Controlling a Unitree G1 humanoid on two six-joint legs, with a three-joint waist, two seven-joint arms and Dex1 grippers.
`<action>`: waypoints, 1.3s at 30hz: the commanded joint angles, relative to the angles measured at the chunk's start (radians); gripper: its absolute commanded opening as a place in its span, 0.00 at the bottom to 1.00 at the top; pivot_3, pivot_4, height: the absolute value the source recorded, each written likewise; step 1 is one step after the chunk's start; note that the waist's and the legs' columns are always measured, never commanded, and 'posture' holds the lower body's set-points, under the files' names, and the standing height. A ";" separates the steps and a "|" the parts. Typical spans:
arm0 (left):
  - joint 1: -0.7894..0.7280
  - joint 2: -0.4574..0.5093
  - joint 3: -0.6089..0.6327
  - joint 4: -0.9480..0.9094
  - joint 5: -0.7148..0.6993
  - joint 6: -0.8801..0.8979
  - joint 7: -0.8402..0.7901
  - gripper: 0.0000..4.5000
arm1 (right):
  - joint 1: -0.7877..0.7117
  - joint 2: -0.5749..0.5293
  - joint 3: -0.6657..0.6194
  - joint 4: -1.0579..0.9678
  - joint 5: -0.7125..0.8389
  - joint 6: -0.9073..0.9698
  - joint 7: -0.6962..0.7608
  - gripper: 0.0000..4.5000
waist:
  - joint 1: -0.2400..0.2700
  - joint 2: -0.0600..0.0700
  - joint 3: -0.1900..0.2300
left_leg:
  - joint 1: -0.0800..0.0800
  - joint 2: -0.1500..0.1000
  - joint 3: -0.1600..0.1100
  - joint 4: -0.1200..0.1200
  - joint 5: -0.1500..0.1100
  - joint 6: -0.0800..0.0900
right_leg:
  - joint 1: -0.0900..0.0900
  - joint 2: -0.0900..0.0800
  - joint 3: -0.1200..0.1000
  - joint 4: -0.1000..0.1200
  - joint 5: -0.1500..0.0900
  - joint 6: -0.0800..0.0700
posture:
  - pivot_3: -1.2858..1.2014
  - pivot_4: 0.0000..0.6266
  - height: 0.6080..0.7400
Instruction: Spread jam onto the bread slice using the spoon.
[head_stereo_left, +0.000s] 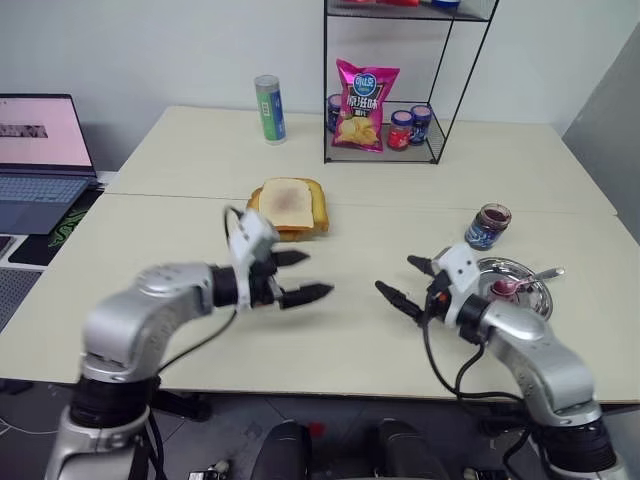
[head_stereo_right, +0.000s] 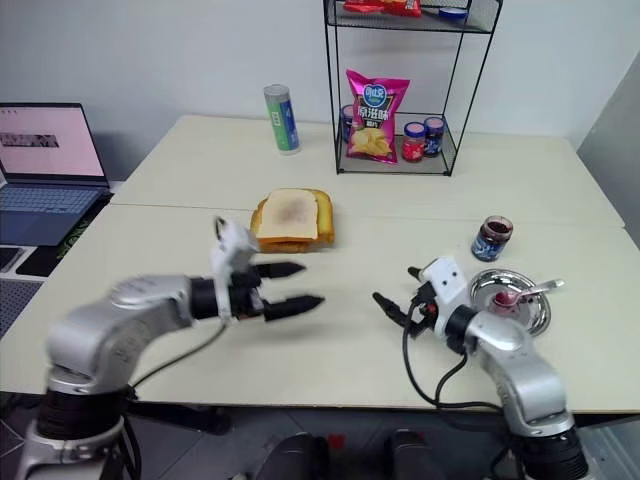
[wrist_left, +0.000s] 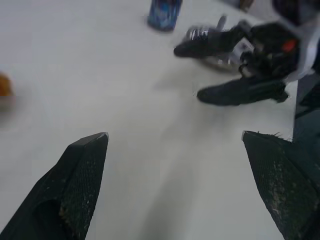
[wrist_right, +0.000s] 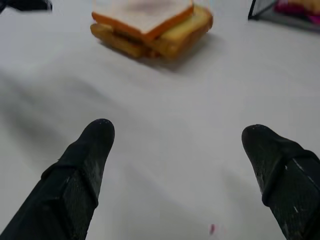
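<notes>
The bread slice (head_stereo_left: 288, 201), pale with a faint reddish smear, lies on top of two golden slices (head_stereo_left: 314, 222) at the table's middle; the right wrist view has it ahead of the fingers (wrist_right: 142, 11). The jam sits in a lidless glass jar (head_stereo_left: 489, 225) at the right. Beside it, the spoon (head_stereo_left: 527, 280) rests in a round steel dish (head_stereo_left: 538, 300), its pinkish bowl toward the left. My left gripper (head_stereo_left: 314, 275) hovers open and empty over bare table in front of the bread. My right gripper (head_stereo_left: 397, 275) is open and empty just left of the dish, pointing toward the left gripper.
A black wire shelf (head_stereo_left: 440, 90) stands at the back with a pink chips bag (head_stereo_left: 366, 105) and small lidded jars (head_stereo_left: 411, 127). A tall can (head_stereo_left: 269, 108) stands to its left. An open laptop (head_stereo_left: 40, 150) sits at the far left.
</notes>
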 joint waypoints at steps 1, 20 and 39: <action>-0.061 -0.084 0.098 0.101 0.011 -0.033 0.164 0.99 | -0.050 -0.021 0.021 -0.020 0.000 -0.032 0.026 1.00 | 0.001 0.000 0.000 | 0.000 0.000 0.000 0.000 0.000 0.000 | 0.000 0.000 0.000 0.000 0.000 0.000 | 0.52 0.24 1.00; -0.202 -0.333 0.294 0.568 0.066 -0.285 0.555 0.99 | -0.236 0.060 0.101 -0.003 0.020 -0.027 0.006 1.00 | 0.006 -0.003 0.001 | -0.002 -0.001 0.000 0.000 0.001 -0.002 | -0.002 0.000 0.001 0.001 0.007 0.004 | 0.52 0.24 1.00; -0.310 -0.349 0.241 0.829 0.087 -0.369 0.478 0.66 | -0.193 0.052 0.080 -0.021 0.000 -0.019 -0.075 1.00 | 0.000 -0.004 0.001 | -0.004 0.000 0.000 0.001 0.001 -0.002 | -0.003 0.000 0.001 0.000 0.008 0.006 | 0.52 0.24 1.00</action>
